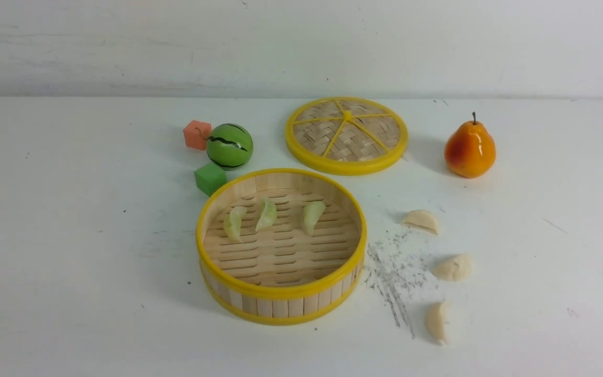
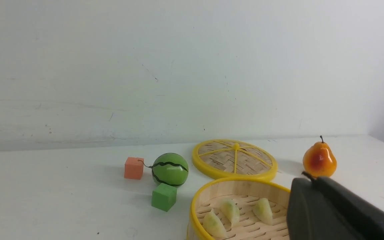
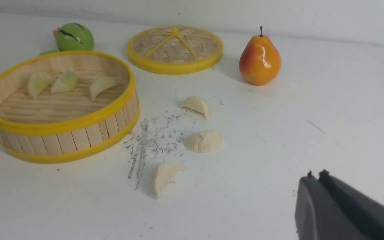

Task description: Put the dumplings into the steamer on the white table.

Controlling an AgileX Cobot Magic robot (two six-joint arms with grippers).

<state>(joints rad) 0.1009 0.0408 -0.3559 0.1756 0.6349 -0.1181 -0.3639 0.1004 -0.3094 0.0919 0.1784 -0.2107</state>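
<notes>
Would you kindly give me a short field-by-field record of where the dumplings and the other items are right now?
steamer: on white table, uncovered
inside steamer: three green dumplings
outside, right of steamer: three cream dumplings
woven lid: flat, behind steamer
bystanders: watermelon, orange cube, green cube, pear
left end effector: shut
right end effector: shut

My left gripper and right gripper show matte black, smooth, wedge-shaped jaws with small nubbed tips.
</notes>
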